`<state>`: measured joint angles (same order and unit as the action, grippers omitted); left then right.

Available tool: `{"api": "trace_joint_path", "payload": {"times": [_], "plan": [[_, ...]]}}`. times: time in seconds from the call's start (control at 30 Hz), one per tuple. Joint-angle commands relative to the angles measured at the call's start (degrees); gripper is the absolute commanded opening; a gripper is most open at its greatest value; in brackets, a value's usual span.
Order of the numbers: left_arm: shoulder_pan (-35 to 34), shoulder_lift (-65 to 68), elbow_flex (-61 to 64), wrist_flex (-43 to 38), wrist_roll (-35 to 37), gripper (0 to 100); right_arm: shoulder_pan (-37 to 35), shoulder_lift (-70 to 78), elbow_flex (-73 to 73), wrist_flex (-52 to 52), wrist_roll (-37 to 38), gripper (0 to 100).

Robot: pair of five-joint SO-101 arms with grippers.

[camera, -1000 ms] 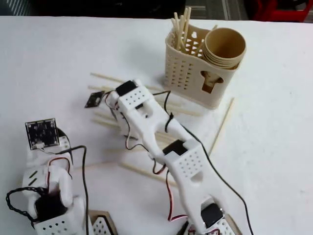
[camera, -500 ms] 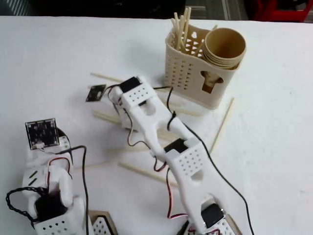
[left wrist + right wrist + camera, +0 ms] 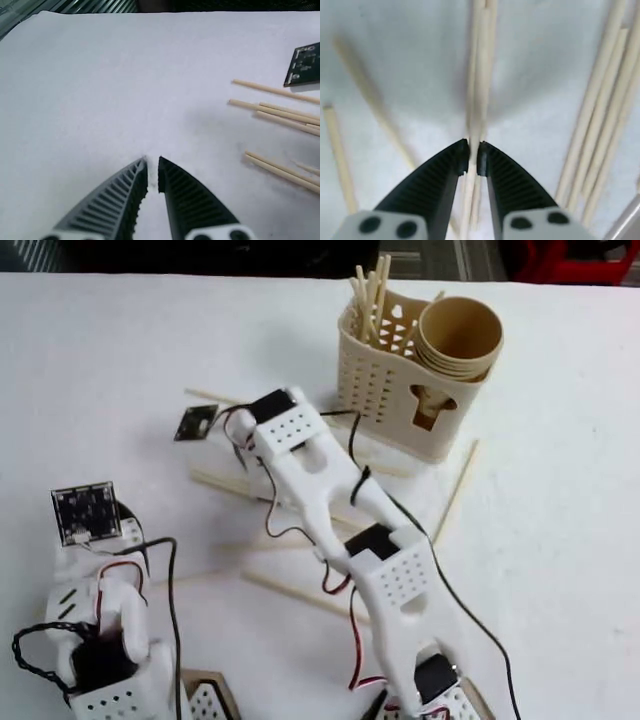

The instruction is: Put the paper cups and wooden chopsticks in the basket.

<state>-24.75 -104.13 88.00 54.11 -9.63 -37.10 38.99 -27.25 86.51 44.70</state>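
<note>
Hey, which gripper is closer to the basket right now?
Right. The right gripper pinches chopsticks on the table close beside the basket; the left gripper sits over bare table, farther off.

**Op A:** Logging the surroundings from my console. Table [image 3: 110, 340] has a white, faintly textured cover that spans nearly the whole high view.

**Op B:** Confirmed on my feed. Beyond its far edge I see a dark strip [image 3: 250, 258] at 12 o'clock; floor or wall, cannot tell.

**Op A:** Grey slatted panel [image 3: 28, 254] at 11 o'clock. Red object [image 3: 575, 260] at 1 o'clock, cropped.

**Op B:** Light is even, and shadows on the cover are soft.
</note>
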Motion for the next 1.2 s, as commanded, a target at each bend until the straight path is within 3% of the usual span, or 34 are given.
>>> {"api": "trace_joint_path", "payload": {"times": [0.0, 0.2, 0.33, 0.53, 0.63, 1.17], "plan": [[-0.48, -0.66, -0.44, -1.41, 0.44, 6, -0.31, -3.91, 0.88, 0.22, 0.44, 1.8], [-0.48, -0.66, -0.44, -1.41, 0.44, 6, -1.01, -3.82, 2.99, -0.40, 0.18, 11.6], [-0.48, -0.66, -0.44, -1.41, 0.44, 6, -1.01, -1.63, 3.69, -2.86, 0.18, 12.2], [-0.48, -0.66, -0.44, -1.41, 0.44, 6, -1.01, 4.97, 1.05, -3.74, 0.62, 11.3], [-0.48, -0.66, -0.44, -1.41, 0.44, 6, -1.01, 7.52, -0.88, -3.38, 0.70, 1.8], [-0.48, -0.66, -0.44, -1.41, 0.44, 6, -0.66, 0.84, -9.32, 5.93, 1.76, 1.9]]}}
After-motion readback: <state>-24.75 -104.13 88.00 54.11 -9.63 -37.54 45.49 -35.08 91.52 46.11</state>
